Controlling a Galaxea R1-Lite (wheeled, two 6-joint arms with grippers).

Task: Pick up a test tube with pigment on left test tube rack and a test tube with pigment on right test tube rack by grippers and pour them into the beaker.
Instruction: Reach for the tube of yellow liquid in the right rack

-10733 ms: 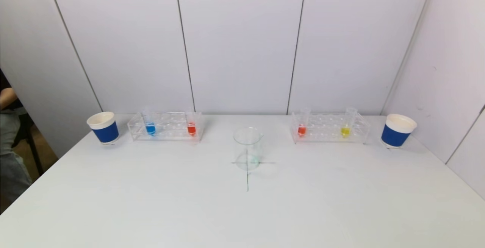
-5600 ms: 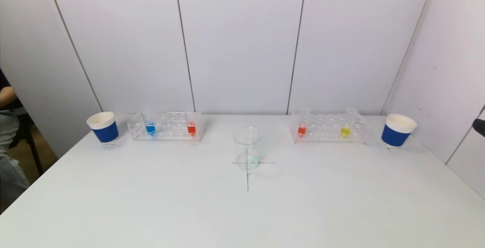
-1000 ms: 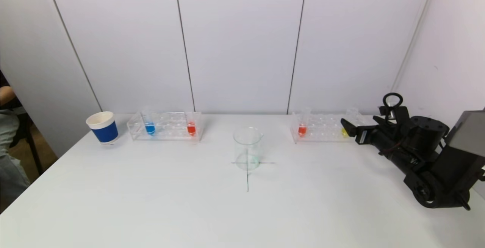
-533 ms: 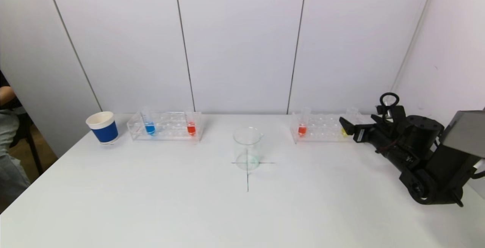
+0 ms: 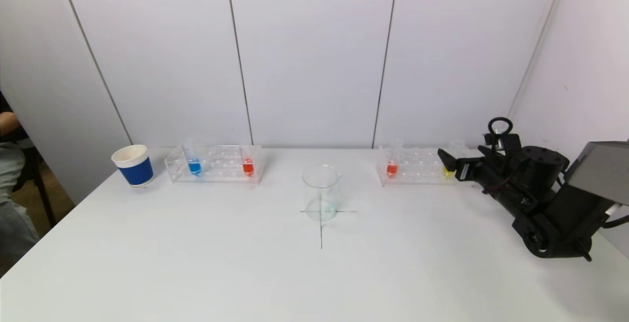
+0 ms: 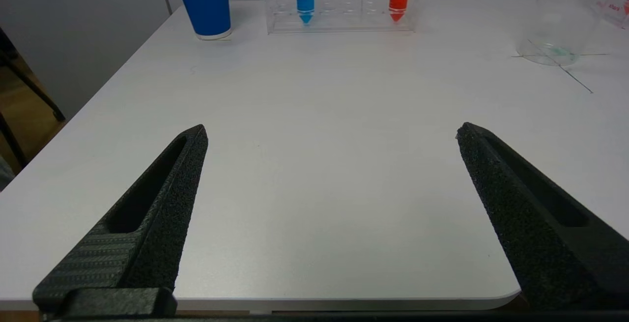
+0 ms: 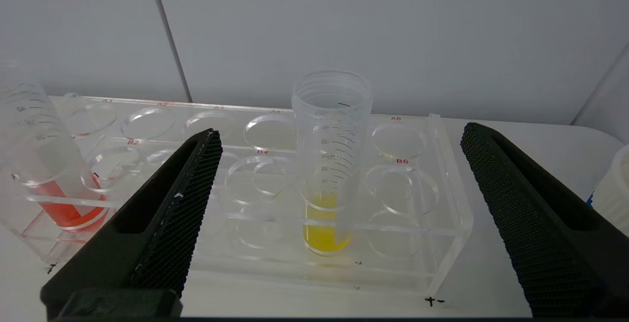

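Note:
The clear left rack point(image 5: 216, 170) holds a blue-pigment tube point(image 5: 194, 166) and a red-pigment tube point(image 5: 248, 167). The clear right rack point(image 5: 417, 174) holds a red-pigment tube point(image 5: 391, 168) and a yellow-pigment tube point(image 5: 448, 171). The empty glass beaker point(image 5: 321, 193) stands between the racks on a drawn cross. My right gripper point(image 5: 453, 161) is open just in front of the yellow tube point(image 7: 330, 164), which stands between and beyond its fingertips point(image 7: 339, 135), untouched. My left gripper point(image 6: 331, 132) is open and empty over the table's near edge, out of the head view.
A blue-and-white paper cup point(image 5: 133, 165) stands left of the left rack. A second cup point(image 7: 614, 184) stands right of the right rack point(image 7: 442, 243), hidden behind my right arm in the head view. A person point(image 5: 10, 189) sits at the far left. Walls close the back and right.
My right arm has come in from the right and edged forward and left, bringing its open gripper up to the yellow tube. Tubes, racks and beaker have not moved.

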